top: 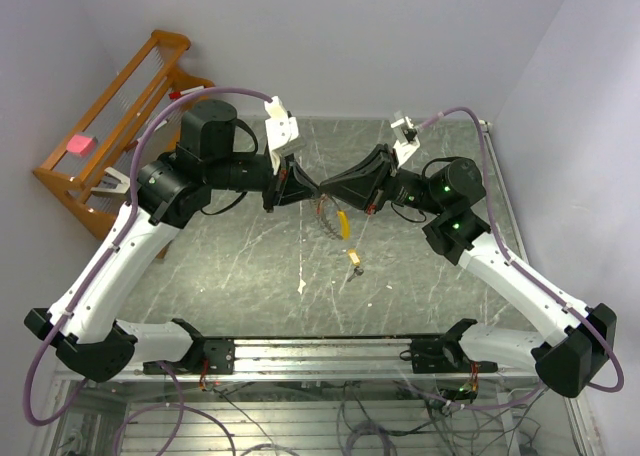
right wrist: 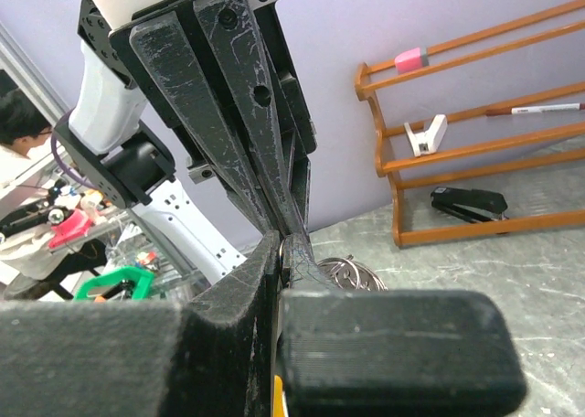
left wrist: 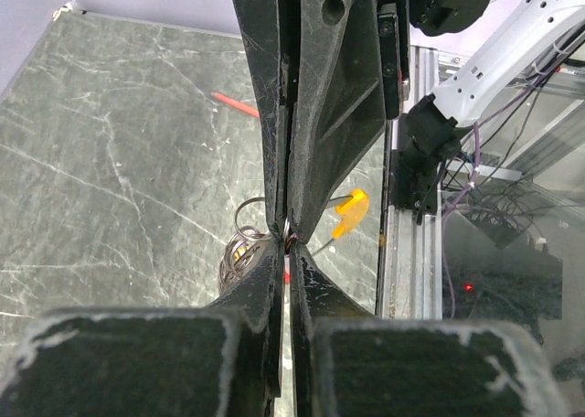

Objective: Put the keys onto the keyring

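Though seemingly light and stiff, handle ring [top: 323, 214] as slippery: pinch its wire, away from tag [top: 343, 223]. Hanging above mid-table in clenched right gripper [right wrist: 280, 248]; clenched left gripper [left wrist: 288, 252] tip-to-tip against it, load unclear. Nearer, on table [top: 230, 276], one key [top: 354, 264].

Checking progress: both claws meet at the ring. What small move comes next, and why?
Probably hold the left claw shut and open the right claw to let go of the keyring: both are shut tip to tip on it, and a key lies loose below.
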`<state>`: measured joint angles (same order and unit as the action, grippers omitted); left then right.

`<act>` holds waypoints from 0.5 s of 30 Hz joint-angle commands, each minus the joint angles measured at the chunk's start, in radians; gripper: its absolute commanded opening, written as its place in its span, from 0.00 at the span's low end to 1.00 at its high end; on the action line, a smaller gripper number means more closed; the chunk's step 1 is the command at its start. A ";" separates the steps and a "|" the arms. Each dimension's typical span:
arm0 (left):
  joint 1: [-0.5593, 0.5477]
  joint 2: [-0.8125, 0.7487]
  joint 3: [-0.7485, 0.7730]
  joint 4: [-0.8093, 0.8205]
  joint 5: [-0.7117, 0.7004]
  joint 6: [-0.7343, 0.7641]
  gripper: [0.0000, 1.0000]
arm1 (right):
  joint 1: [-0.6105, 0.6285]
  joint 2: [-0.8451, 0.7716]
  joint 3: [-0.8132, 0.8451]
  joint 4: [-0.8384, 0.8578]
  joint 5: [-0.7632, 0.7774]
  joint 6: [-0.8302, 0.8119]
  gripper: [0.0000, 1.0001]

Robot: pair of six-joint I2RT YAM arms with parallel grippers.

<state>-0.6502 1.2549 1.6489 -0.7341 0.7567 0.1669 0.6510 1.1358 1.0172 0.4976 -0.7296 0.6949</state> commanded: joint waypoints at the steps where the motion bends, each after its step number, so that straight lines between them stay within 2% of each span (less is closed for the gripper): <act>1: -0.004 0.008 0.022 0.026 0.061 -0.004 0.07 | 0.006 0.003 0.020 0.030 -0.003 0.003 0.00; 5: -0.003 0.009 0.024 0.016 0.060 -0.006 0.07 | 0.004 -0.007 0.028 0.000 0.004 -0.011 0.00; 7: -0.001 0.013 0.018 0.010 0.042 -0.024 0.07 | 0.001 -0.015 0.053 -0.062 0.018 -0.047 0.22; 8: 0.004 0.016 0.013 0.007 0.034 -0.037 0.07 | -0.003 -0.017 0.072 -0.112 0.021 -0.066 0.29; 9: 0.012 0.021 0.006 0.002 0.037 -0.048 0.07 | -0.005 -0.019 0.096 -0.166 0.026 -0.103 0.50; 10: 0.021 0.027 0.004 -0.007 0.051 -0.057 0.07 | -0.010 -0.024 0.117 -0.224 0.033 -0.132 0.58; 15: 0.051 0.057 -0.026 -0.013 0.129 -0.144 0.07 | -0.056 -0.069 0.173 -0.399 0.084 -0.216 0.67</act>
<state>-0.6220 1.2903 1.6436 -0.7506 0.8036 0.1139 0.6323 1.1187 1.1366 0.2630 -0.6937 0.5724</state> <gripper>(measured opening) 0.069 0.650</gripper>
